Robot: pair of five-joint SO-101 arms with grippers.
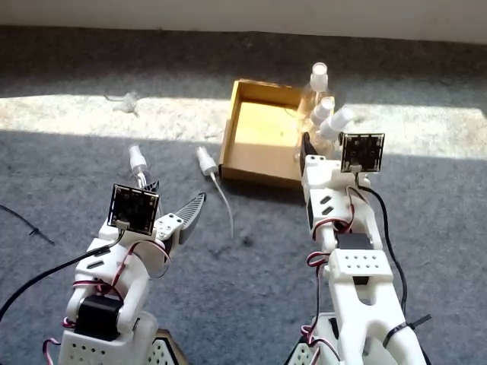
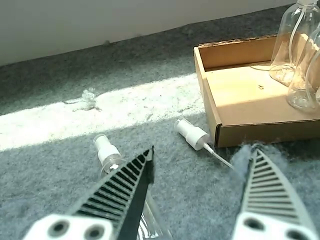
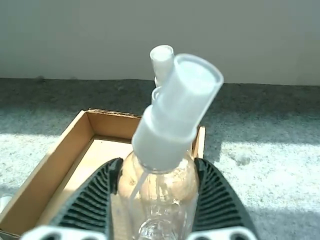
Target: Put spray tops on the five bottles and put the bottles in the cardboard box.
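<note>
The cardboard box (image 1: 262, 135) lies open on the grey carpet, and two clear bottles (image 2: 295, 40) with spray tops (image 1: 319, 76) stand at its right side. My right gripper (image 1: 327, 144) is shut on a third bottle (image 3: 160, 200) by that side of the box; its white spray top (image 3: 175, 125) is on and leans a little. My left gripper (image 2: 202, 152) is open, low over the carpet left of the box. A bottle with a spray top (image 2: 107, 150) lies beside its left finger. A loose spray top (image 2: 192, 135) with a long tube lies just ahead of it, by the box's front wall.
A crumpled scrap of clear plastic (image 1: 125, 100) lies on the sunlit strip of carpet, far left of the box. A black cable (image 1: 23, 222) runs along the left edge. A wall rises behind the box.
</note>
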